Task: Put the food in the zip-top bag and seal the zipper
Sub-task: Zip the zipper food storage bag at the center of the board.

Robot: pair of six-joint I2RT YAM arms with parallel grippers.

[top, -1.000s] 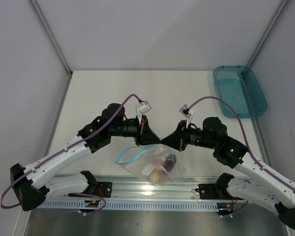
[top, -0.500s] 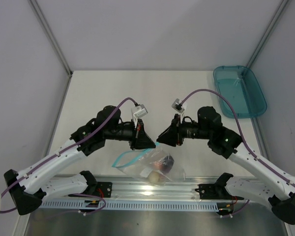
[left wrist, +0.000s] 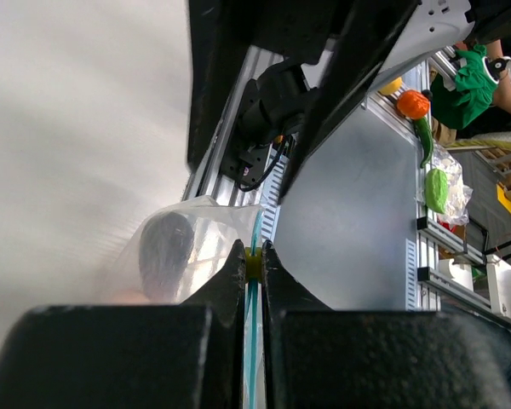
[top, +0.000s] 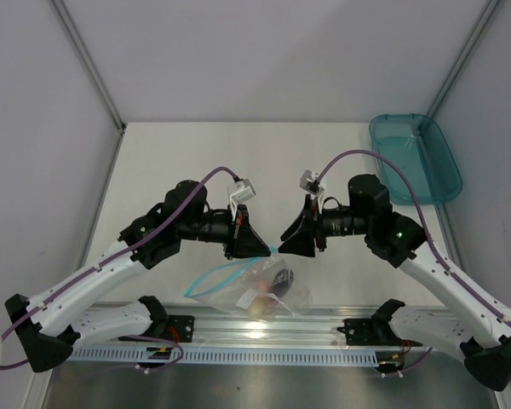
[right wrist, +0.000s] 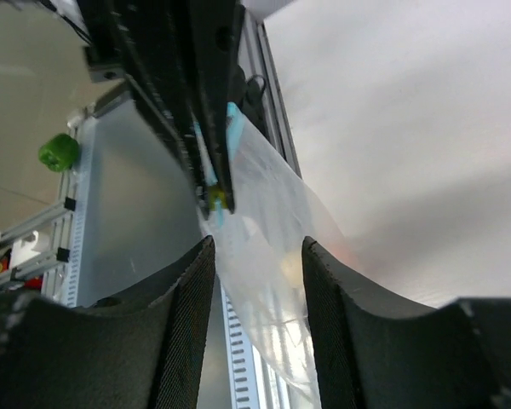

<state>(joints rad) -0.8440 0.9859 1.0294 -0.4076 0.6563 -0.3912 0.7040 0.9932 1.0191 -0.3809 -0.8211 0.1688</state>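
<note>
The clear zip-top bag (top: 254, 288) hangs low over the table's near edge, with its teal zipper (top: 211, 277) curving off to the left. Inside it lies the food: a dark purple piece (top: 287, 276) and pale cream and pink pieces (top: 262, 300). My left gripper (top: 257, 248) is shut on the zipper (left wrist: 253, 341) at a small yellow slider (left wrist: 253, 266), and the purple piece (left wrist: 164, 251) shows through the plastic. My right gripper (top: 291, 239) stands open just to the right; the bag (right wrist: 272, 230) shows between its fingers (right wrist: 183, 307), which do not pinch it.
A teal plastic tray (top: 413, 158) sits at the table's far right. The aluminium rail (top: 255, 336) with both arm bases runs along the near edge, right below the bag. Enclosure walls stand to the left, right and back.
My right gripper has opened and let go of the bag. My left gripper kept its hold and shifted slightly left, and the bag now hangs from it alone.
</note>
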